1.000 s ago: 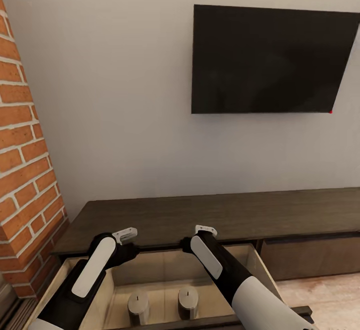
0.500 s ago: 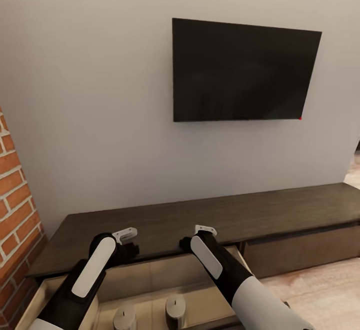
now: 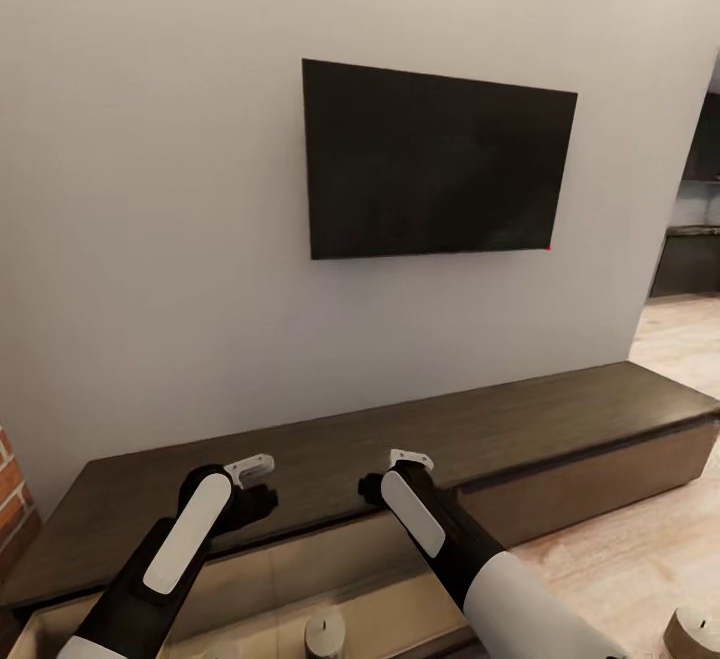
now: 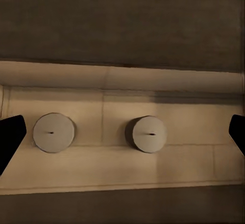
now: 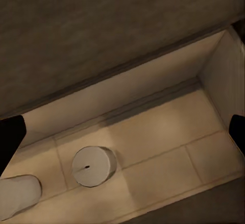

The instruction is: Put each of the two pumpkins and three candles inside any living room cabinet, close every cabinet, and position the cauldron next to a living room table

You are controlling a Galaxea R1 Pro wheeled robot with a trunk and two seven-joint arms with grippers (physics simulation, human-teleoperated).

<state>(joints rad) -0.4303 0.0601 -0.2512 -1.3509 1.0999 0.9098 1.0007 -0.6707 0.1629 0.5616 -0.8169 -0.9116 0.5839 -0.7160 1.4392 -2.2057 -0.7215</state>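
Two candles (image 4: 53,132) stand in the cabinet's (image 3: 400,439) open drawer (image 5: 153,147), a third (image 3: 697,631) on the floor far right; both arms' fingers spread wide, empty; turn right and grip it squarely.

Two candles (image 4: 54,132) apart in the cabinet (image 3: 420,439) drawer (image 5: 153,132), seemingly upright.

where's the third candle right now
In the head view, the third candle sits on the wooden floor at the lower right corner, outside the open drawer.
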